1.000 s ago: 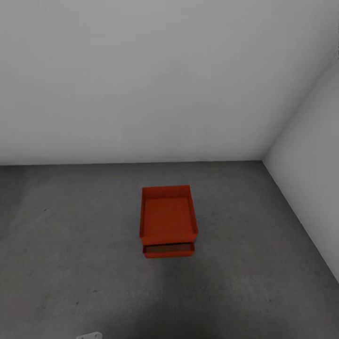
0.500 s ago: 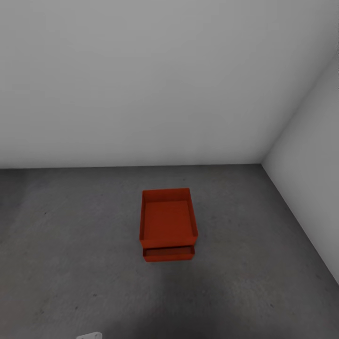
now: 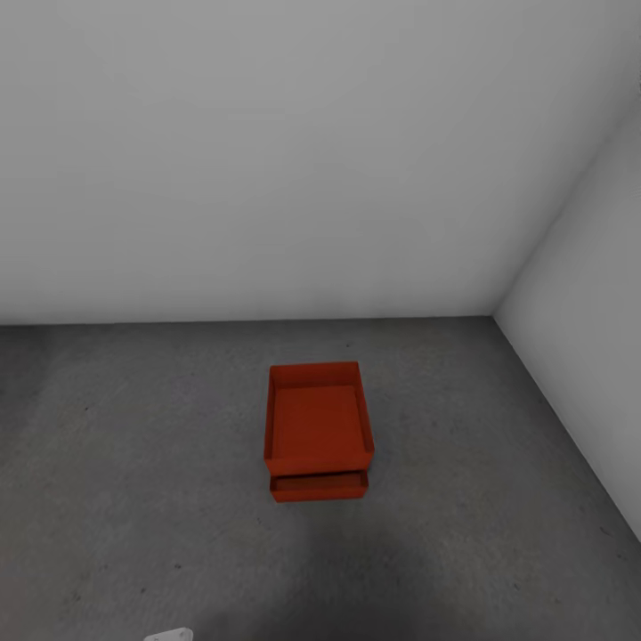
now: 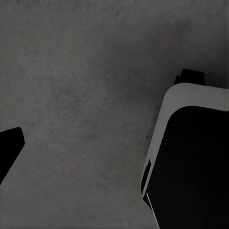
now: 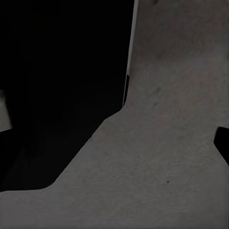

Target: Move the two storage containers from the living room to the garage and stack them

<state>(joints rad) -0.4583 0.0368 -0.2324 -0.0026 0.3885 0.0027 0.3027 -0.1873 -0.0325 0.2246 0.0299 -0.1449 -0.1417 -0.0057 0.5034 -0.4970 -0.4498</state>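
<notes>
Two orange-red storage containers stand stacked on the dark grey floor (image 3: 133, 463) of the garage, in the middle of the head view. The upper container (image 3: 316, 423) sits shifted toward the back wall, so the front strip of the lower container (image 3: 319, 487) shows beneath it. Both are apart from my arms. In the left wrist view one dark fingertip (image 4: 9, 150) of the left gripper shows at the frame's edge over bare concrete. In the right wrist view one dark fingertip (image 5: 223, 143) of the right gripper shows likewise. Nothing lies between the fingers of either.
A pale grey back wall (image 3: 267, 160) and a side wall (image 3: 588, 312) meet in a corner at the right, behind the stack. My own white-and-black base (image 4: 191, 157) is close to the left gripper, and my dark body (image 5: 62, 86) is beside the right one.
The whole head picture has slid down a little, so the camera has moved. The stacked containers keep their place on the floor.
</notes>
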